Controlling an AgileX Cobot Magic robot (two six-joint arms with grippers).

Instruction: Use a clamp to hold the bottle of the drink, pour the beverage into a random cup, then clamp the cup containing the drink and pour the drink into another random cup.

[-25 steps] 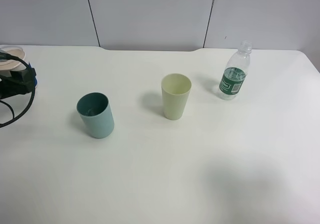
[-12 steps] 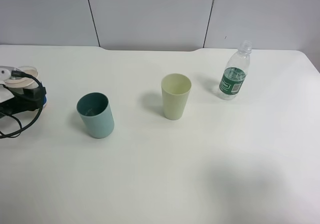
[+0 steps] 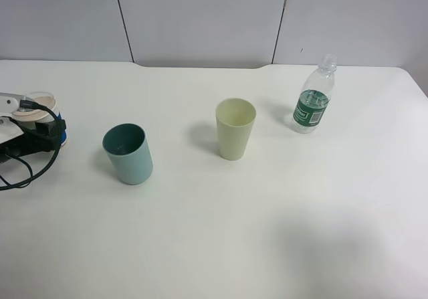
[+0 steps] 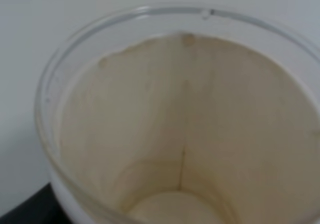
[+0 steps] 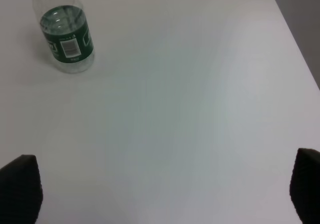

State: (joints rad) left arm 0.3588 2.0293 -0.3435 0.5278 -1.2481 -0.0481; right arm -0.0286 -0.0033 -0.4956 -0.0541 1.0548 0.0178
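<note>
As the table runs from the left edge to the right, we list its contents in that order.

Left gripper: at the far left edge of the table, closed on the paper cup; the dark body and cable hide the fingers, so we judge the grip from the cup riding with it.
Paper cup: blue band, white rim; the left wrist view looks straight into its cream inside. We think it holds little or no drink, though that view is too blurred to be sure.
Teal tumbler: upright, near the held cup but apart from it.
Pale green tumbler: upright, mid-table, well apart from the teal one.
Bottle: upright at the far right, green label; also in the right wrist view.
Right gripper: fingers spread wide, holding nothing, well short of the bottle.
Risk, squeeze: a hard pinch could buckle the paper wall.
Risk, pour: tipped too early, any drink would land short of the teal tumbler.
Risk, contact: a low carry could knock the tumbler over.
</note>
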